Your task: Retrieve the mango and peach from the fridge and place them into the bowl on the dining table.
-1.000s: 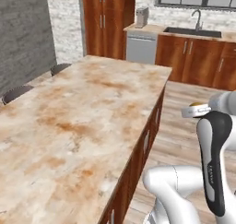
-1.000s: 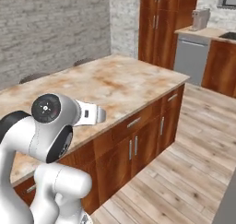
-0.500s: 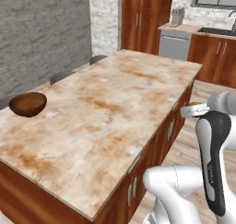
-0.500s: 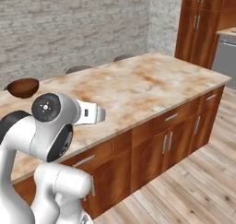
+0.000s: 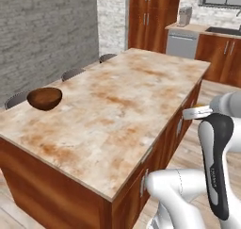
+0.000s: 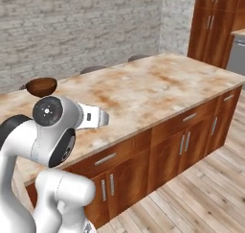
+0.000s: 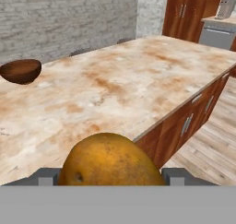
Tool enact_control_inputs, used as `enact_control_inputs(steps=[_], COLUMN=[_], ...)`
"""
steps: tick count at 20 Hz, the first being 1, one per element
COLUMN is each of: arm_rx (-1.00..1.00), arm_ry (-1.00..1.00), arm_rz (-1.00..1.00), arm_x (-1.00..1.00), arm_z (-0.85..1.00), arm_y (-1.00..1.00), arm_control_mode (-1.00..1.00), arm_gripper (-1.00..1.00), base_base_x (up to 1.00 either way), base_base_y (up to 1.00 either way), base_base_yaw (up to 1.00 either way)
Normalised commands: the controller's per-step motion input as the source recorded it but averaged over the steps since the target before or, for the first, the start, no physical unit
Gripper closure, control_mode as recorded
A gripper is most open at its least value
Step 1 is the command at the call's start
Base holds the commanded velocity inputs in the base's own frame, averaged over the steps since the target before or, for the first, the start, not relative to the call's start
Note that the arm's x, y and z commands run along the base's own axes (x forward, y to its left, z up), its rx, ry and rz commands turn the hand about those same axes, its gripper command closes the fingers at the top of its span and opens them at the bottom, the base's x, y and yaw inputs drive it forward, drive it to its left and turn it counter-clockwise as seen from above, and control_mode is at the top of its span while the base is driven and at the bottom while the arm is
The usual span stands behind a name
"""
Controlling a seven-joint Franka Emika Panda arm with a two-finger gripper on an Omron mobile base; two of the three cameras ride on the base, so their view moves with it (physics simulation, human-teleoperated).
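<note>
Grey stools (image 5: 73,74) line the far side; a toaster (image 5: 184,16) sits beyond.

Glossy white arm (image 6: 28,179), rounded dark joints (image 5: 217,167)

Readable text: none that I can make out.
dining table (image 5: 117,105): bare veined stone, no lettering.
bowl (image 5: 44,98): plain brown, no label.
Fruit between my fingers (image 7: 110,163): no sticker showing.

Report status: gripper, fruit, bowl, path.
Gripper shut on yellow-orange mango. Round dark-brown wooden bowl on left side of beige marble dining table, nothing visible inside. Tabletop between bare.
</note>
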Motion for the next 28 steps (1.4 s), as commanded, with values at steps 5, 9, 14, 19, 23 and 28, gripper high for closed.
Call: enact_control_inputs(steps=[5,9,14,19,23,28], arm_rx=[0.00,0.00,0.00,0.00,0.00,0.00], arm_ry=[0.00,0.00,0.00,0.00,0.00,0.00], arm_rz=[0.00,0.00,0.00,0.00,0.00,0.00], arm_x=[0.00,0.00,0.00,0.00,0.00,0.00], arm_z=[0.00,0.00,0.00,0.00,0.00,0.00], arm_y=[0.00,0.00,0.00,0.00,0.00,0.00], arm_control_mode=[1.00,1.00,1.00,1.00,1.00,1.00], arm_gripper=[1.00,1.00,1.00,1.00,1.00,1.00], base_base_x=[-0.65,-0.86,-1.00,-1.00,-1.00,-0.99], base_base_y=[1.00,1.00,1.00,0.76,0.65,0.84], base_base_yaw=[0.00,0.00,-0.10,-0.35,-0.43,-0.39])
